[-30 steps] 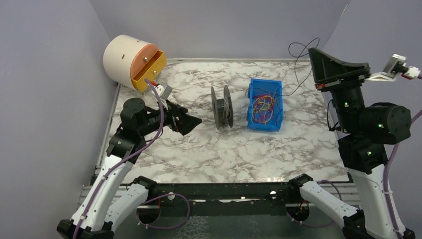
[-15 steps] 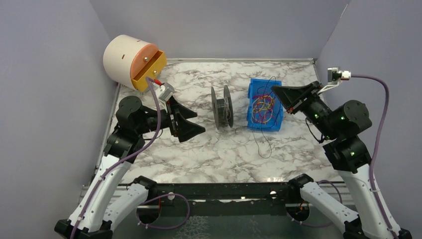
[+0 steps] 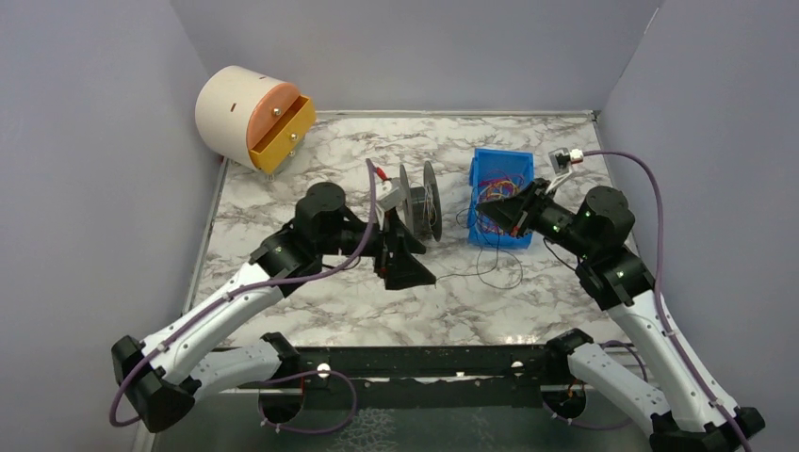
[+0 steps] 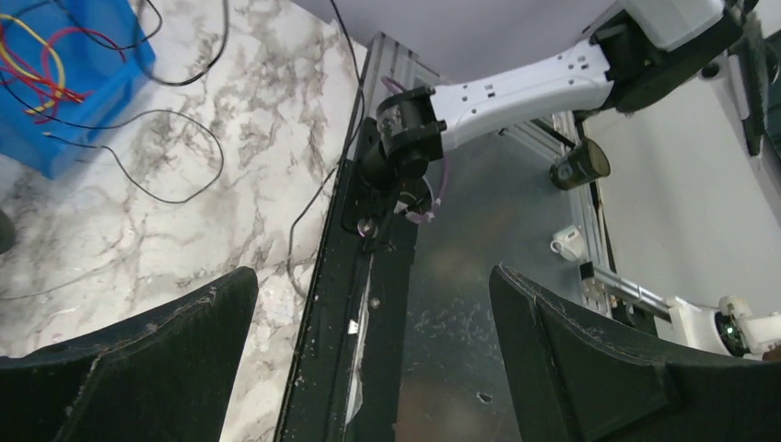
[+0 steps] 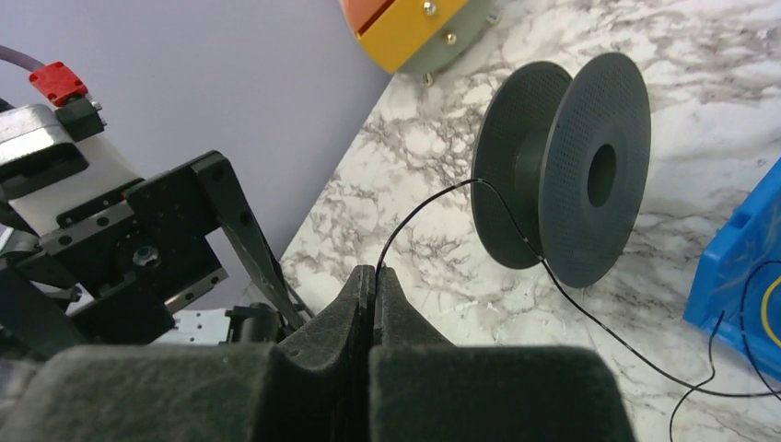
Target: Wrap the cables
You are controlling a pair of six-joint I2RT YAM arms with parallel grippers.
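Observation:
A thin black cable [image 5: 433,198] is pinched in the tips of my right gripper [image 5: 375,272], which is shut on it. The strand rises to the black spool [image 5: 562,175], crosses its front disc and trails off right toward the blue bin [image 5: 737,267]. In the top view my right gripper [image 3: 484,209] hovers over the bin's near left corner, and slack black cable [image 3: 471,274] lies on the marble. Red, yellow and orange cables [image 3: 504,191] lie tangled in the bin. My left gripper [image 3: 407,268] is open in front of the spool [image 3: 421,202], nothing between its fingers [image 4: 373,276].
A cream drum with an orange face and a yellow drawer [image 3: 252,118] sits at the back left corner. The blue bin [image 3: 490,156] stands right of the spool. A black frame rail [image 4: 359,304] runs along the table's near edge. Grey walls close in three sides.
My left arm swung from beside the drum to the front of the spool, still open. My right arm came down from high at the back right to the bin, drawing the black cable along.

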